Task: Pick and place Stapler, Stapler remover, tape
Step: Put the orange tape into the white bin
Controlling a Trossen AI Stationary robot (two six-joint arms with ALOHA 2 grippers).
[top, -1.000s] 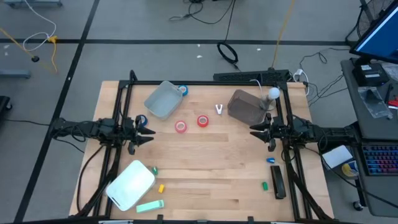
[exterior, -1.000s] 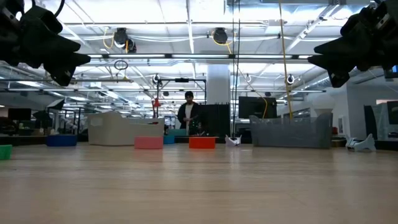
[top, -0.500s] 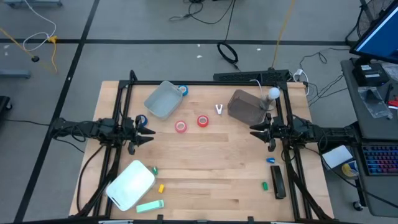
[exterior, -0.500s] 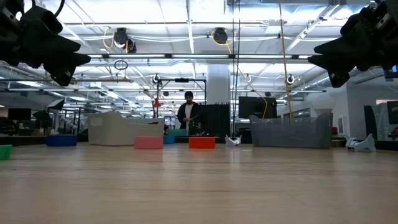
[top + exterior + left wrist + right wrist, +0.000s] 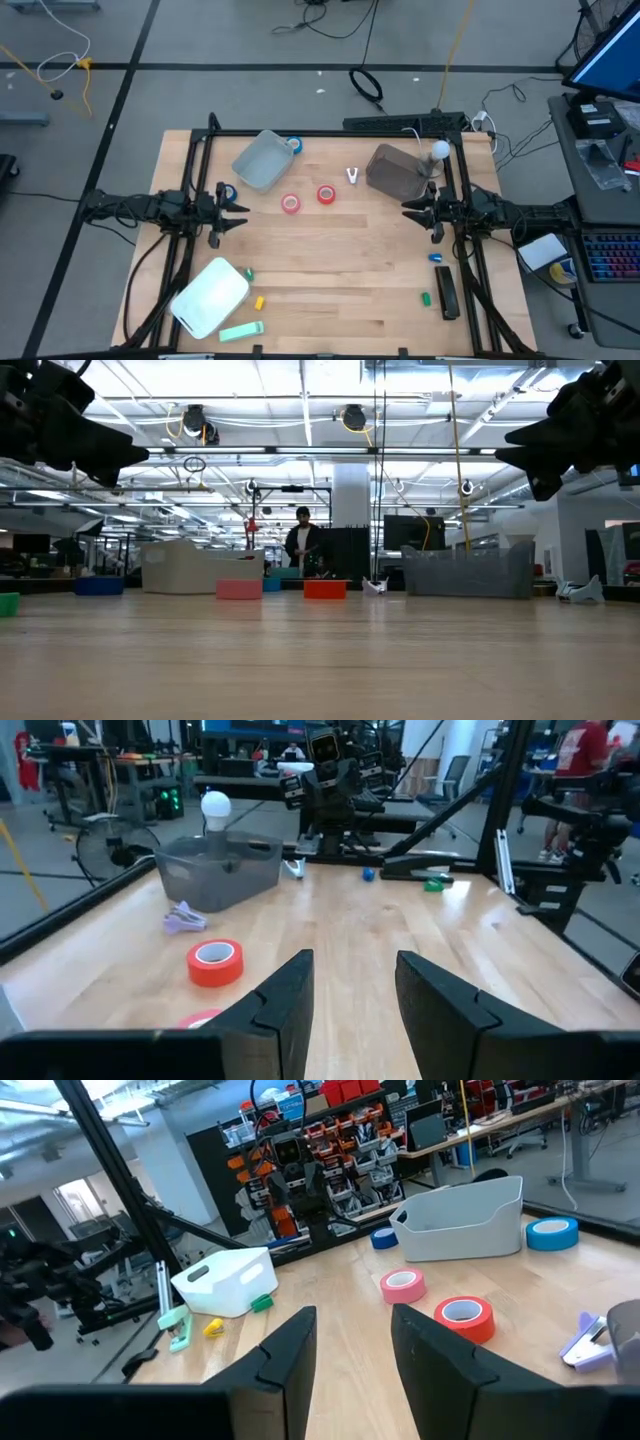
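Two red tape rolls (image 5: pixel 325 194) (image 5: pixel 290 204) lie flat on the wooden table's middle. One blue roll (image 5: pixel 294 145) lies by the far pale grey bin, another (image 5: pixel 228 192) beside my left gripper. The pale staple remover (image 5: pixel 352 176) (image 5: pixel 184 918) rests left of the dark bin. A long black stapler (image 5: pixel 447 293) lies near the right front corner. My left gripper (image 5: pixel 235 210) (image 5: pixel 350 990) hovers open at the table's left, pointing level toward the middle. My right gripper (image 5: pixel 410 210) (image 5: pixel 345 1345) hovers open at the right, facing it. Both hold nothing.
A pale grey bin (image 5: pixel 262 160) and a dark bin (image 5: pixel 393 170) with a white ball (image 5: pixel 440 150) beside it stand at the back. A white bin (image 5: pixel 211 296), a mint-green piece (image 5: pixel 241 330) and small coloured bits lie near the front. A black frame (image 5: pixel 330 133) edges the table.
My left gripper has rolled a little about its own pointing line while staying in place. Nothing on the table has moved.
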